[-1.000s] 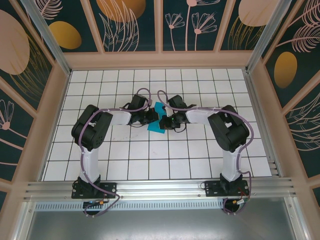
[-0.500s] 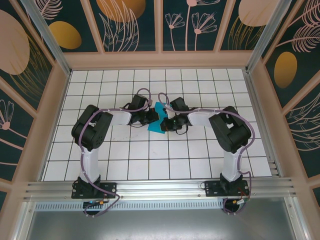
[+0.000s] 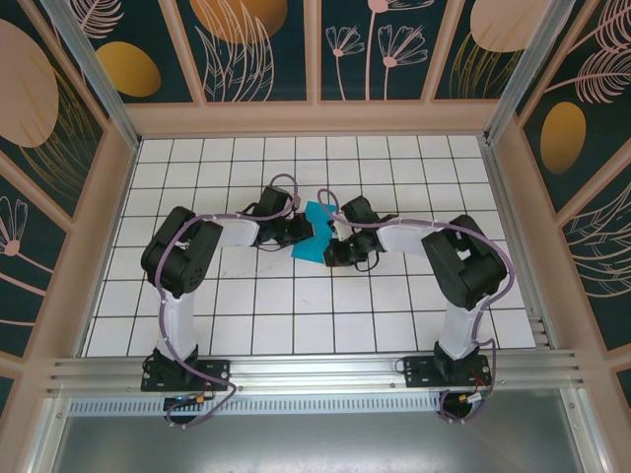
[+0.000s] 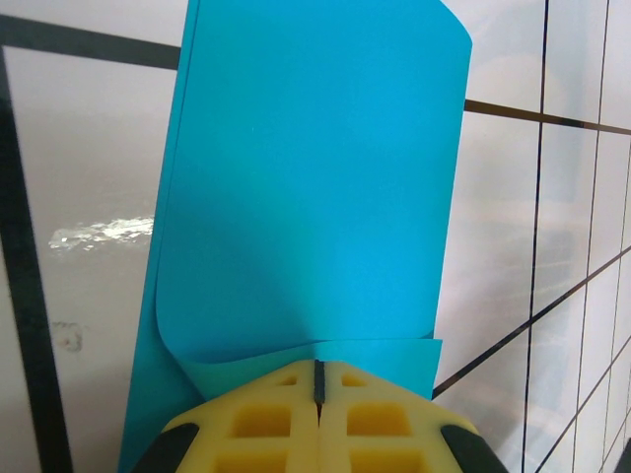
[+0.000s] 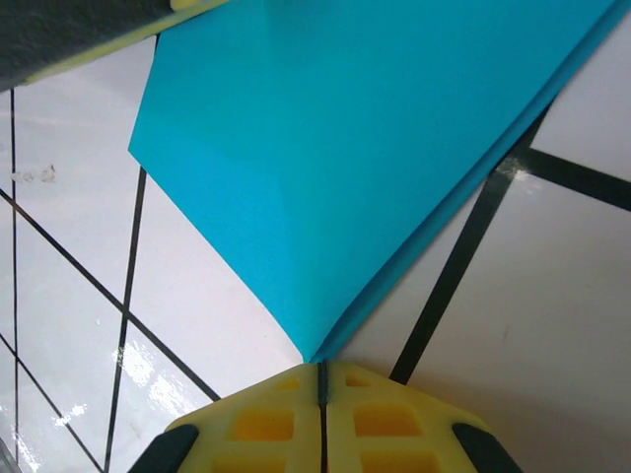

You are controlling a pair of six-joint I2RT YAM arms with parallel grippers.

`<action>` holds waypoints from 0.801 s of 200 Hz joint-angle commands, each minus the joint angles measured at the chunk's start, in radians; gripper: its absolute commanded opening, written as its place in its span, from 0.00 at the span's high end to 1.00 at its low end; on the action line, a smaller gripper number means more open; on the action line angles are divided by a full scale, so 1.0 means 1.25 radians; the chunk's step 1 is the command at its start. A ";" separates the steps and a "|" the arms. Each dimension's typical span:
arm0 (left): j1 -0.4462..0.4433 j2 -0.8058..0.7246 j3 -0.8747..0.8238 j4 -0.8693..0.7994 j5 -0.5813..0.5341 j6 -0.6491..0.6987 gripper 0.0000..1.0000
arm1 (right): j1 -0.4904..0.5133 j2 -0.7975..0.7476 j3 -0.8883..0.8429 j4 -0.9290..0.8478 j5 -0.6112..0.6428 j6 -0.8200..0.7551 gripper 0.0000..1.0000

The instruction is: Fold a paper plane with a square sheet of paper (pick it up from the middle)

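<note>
At the middle of the gridded table [image 3: 296, 315], the folded blue sheet of paper [image 3: 315, 239] lies stretched between the two arms. The left gripper [image 4: 317, 379] is clamped tight on its curled edge. The right gripper [image 5: 321, 372] slides shut along the fold to the opposite corner, apparently to press the crease.

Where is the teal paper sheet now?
In the top view, the sheet sits near centre, held by the left gripper and pressed at its other side by the shut right gripper.
</note>
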 commanded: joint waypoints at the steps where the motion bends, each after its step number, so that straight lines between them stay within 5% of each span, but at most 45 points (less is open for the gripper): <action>1: 0.004 0.019 -0.019 -0.070 -0.039 0.004 0.96 | -0.003 -0.042 0.019 0.028 -0.007 0.057 0.91; 160: 0.000 -0.104 -0.058 0.039 0.063 -0.014 0.93 | 0.015 0.102 0.056 -0.004 0.066 0.069 0.97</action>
